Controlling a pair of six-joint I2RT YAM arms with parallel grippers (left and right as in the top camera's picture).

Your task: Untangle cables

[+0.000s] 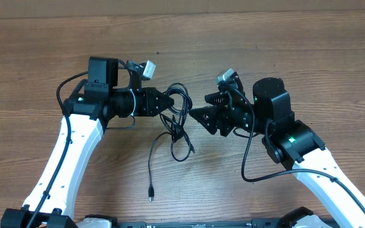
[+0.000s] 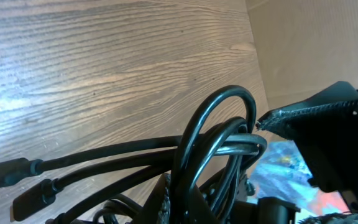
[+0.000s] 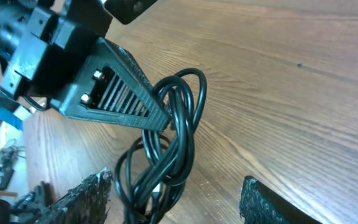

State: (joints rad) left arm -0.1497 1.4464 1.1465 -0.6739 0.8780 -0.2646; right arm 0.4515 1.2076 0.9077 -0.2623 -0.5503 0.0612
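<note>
Left gripper (image 1: 171, 102) is seen fully closed, clamped on the cables (image 1: 181, 121) at the upper loops of the bundle. The clamp is confirmed from the right wrist view: the left gripper (image 3: 159, 115) tip is pinched onto a few loops of the cables (image 3: 185, 118), which arch above the tip and hang below it

Right gripper (image 1: 195, 116) is pointed at the bundle from the opposite side. Its tips are just beside the loops and apart from the left gripper's tips. In its own wrist view its fingers (image 3: 82, 196) are seen well apart, one at lower left, the other at lower right. Jaws are held wide and nothing is gripped. The lower part of the bundle is seen between the fingers, nearer the left-hand one; contact cannot be told

Cables are located mid-table (image 1: 265, 38), between the two grippers, with tangled loops hanging in the air just below them. One free tail is run toward the near edge and is ended in a small tail plug (image 1: 151, 197)

In the left wrist view the cables (image 2: 219, 134) are seen as glossy loops close to the lens. Two strands are run off to the left, each finished with plug ends (image 2: 5, 173). One right gripper finger (image 2: 309, 115) is seen just right of the loops; whether they touch cannot be told
</note>
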